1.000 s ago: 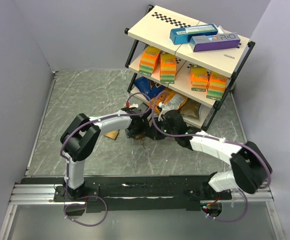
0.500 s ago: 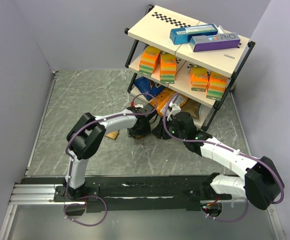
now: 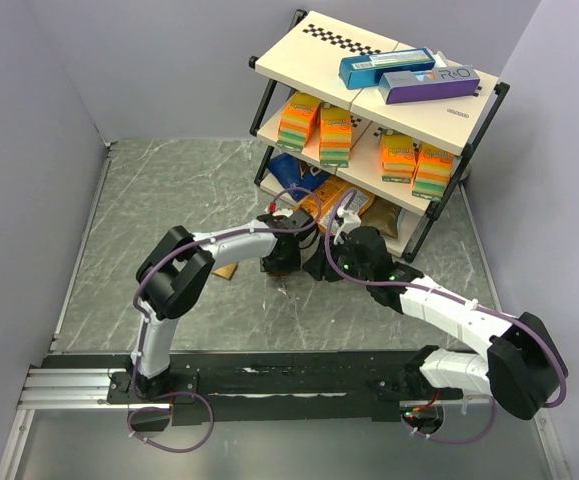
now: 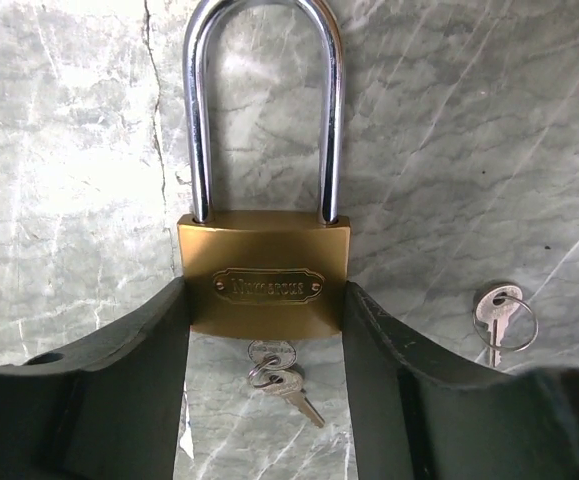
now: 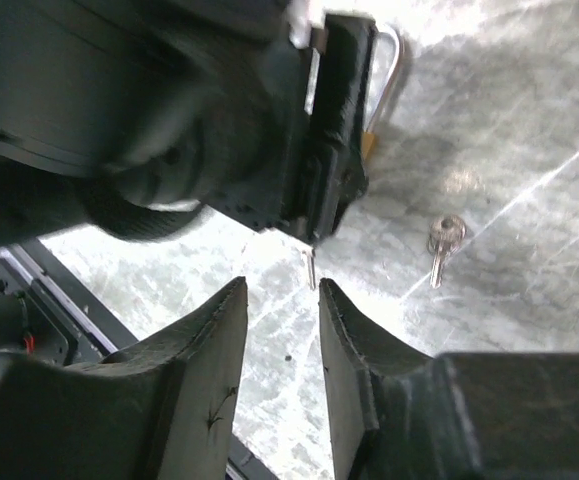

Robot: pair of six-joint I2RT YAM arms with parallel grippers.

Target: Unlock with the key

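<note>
My left gripper [image 4: 266, 300] is shut on the body of a brass padlock [image 4: 266, 255]. Its silver shackle [image 4: 264, 100] points away from the wrist. A small key [image 4: 269, 355] sits at the padlock's underside, with a second key [image 4: 294, 392] hanging from its ring. Another loose key [image 4: 497, 312] lies on the marble floor to the right. My right gripper [image 5: 281, 290] is open and empty. It stands some way from the hanging key's tip [image 5: 311, 270] and does not touch it. The loose key also shows in the right wrist view [image 5: 442, 245]. In the top view both grippers [image 3: 281, 262] [image 3: 321, 266] meet in front of the rack.
A shelf rack [image 3: 269, 150] stands right behind the grippers. It holds orange boxes [image 3: 319, 125], snack bags [image 3: 344, 205] on its lowest shelf and two boxes on top. A flat brown object [image 3: 227, 269] lies on the floor left of the left gripper. Grey walls close in both sides.
My right arm has stretched out and its gripper has shifted slightly right and back, beside the left gripper. The left gripper has stayed about in place and has closed on the padlock.
</note>
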